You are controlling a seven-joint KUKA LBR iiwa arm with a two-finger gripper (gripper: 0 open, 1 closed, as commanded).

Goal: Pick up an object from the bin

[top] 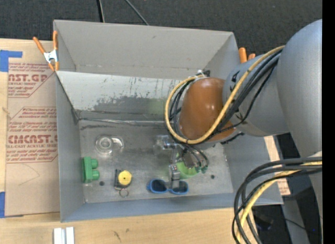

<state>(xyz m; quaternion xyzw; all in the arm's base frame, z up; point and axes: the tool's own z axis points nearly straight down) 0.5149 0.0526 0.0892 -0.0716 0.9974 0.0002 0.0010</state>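
Grey arm (301, 80); orange-brown wrist cover (201, 107); looping yellow, black cables (250, 69).

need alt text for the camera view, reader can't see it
The robot's hand, reaching in from the right, is low in a grey metal bin over a small green thing near its front right. Beside it lies a blue piece; further left are a yellow disc, a green block and a clear round piece.
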